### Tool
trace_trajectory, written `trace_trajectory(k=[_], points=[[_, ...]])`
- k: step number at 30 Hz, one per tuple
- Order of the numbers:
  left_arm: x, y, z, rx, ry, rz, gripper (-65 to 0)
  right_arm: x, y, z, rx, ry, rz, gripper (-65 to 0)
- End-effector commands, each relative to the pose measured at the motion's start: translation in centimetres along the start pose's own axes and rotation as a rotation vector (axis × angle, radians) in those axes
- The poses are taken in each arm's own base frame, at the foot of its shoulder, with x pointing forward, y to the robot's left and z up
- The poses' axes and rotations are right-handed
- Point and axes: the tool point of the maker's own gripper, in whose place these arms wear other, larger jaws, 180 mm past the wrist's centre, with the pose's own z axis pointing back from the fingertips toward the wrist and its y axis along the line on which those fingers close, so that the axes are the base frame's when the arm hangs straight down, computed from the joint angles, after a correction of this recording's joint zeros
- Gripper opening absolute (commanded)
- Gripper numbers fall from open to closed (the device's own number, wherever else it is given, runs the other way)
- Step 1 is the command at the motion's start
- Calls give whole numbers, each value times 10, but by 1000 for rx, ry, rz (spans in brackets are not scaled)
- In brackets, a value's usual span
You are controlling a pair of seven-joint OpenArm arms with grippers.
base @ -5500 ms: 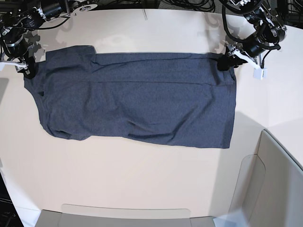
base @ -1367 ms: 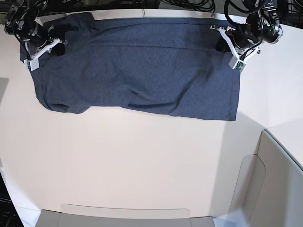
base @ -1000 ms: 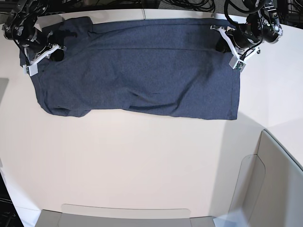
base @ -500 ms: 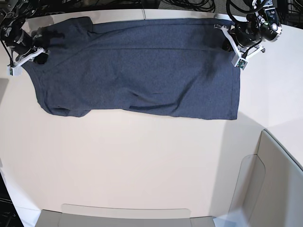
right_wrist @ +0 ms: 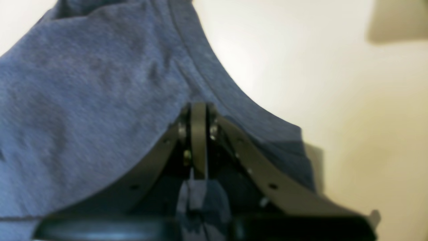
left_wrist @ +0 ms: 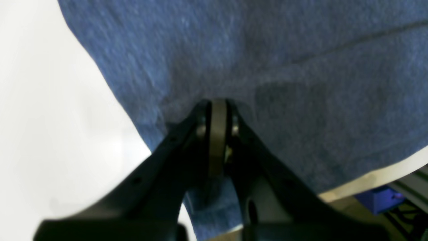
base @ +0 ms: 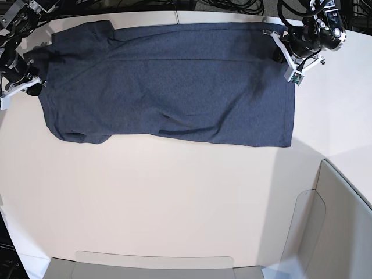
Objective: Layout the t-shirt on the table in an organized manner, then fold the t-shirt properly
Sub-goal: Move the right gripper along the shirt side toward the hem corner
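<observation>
The t-shirt (base: 174,81) lies spread flat along the far part of the table (base: 174,203), plain navy-grey side up, with no lettering showing. My left gripper (base: 283,58) is at the shirt's right edge. In the left wrist view its jaws (left_wrist: 217,105) are closed, with shirt cloth (left_wrist: 301,67) around the tips. My right gripper (base: 36,88) is at the shirt's left edge. In the right wrist view its jaws (right_wrist: 199,108) are closed on nothing, above the cloth (right_wrist: 83,100).
Grey translucent panels stand at the right (base: 343,215) and along the near edge (base: 154,258). The shirt's top edge lies close to the table's far edge, where cables (base: 232,6) hang behind. A blue part (left_wrist: 378,201) shows below the table edge.
My right gripper has risen slightly. My left gripper has stayed almost still. The shirt lies flatter than 5.5 s ago and farther back.
</observation>
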Motion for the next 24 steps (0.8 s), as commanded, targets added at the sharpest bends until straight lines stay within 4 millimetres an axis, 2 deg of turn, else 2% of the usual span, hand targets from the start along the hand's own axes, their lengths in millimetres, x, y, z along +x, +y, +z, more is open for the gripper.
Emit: trace_trajectory(k=[1,5,10,15,17,18,20,24], points=[[11,1,8,14,-38,-26,-650,18,6,4,22,-55,12,-650],[28,-2,19,35,-85,-67,-650,33,19,2,64,-101,6,-650],[35,2,23,50,-108,-71,-650,58,29,2,97,-164,5,-650],[62,10,24,73,-165,-84,-639,87,37,1,102,-224,7,-650],[71,10,24,71,-184,-92,-611,101,49,-6,94,-220,43,-650],[73,9,23,70,-188,-93,-596,108,54,-9,81,-216,55,-640],[73,9,23,69,-187,-91,-571,120,64,-14,67,-216,78,-574],[72,4,20,59,-194,-65,-550,135,88,-44,129,-157,89,-477]])
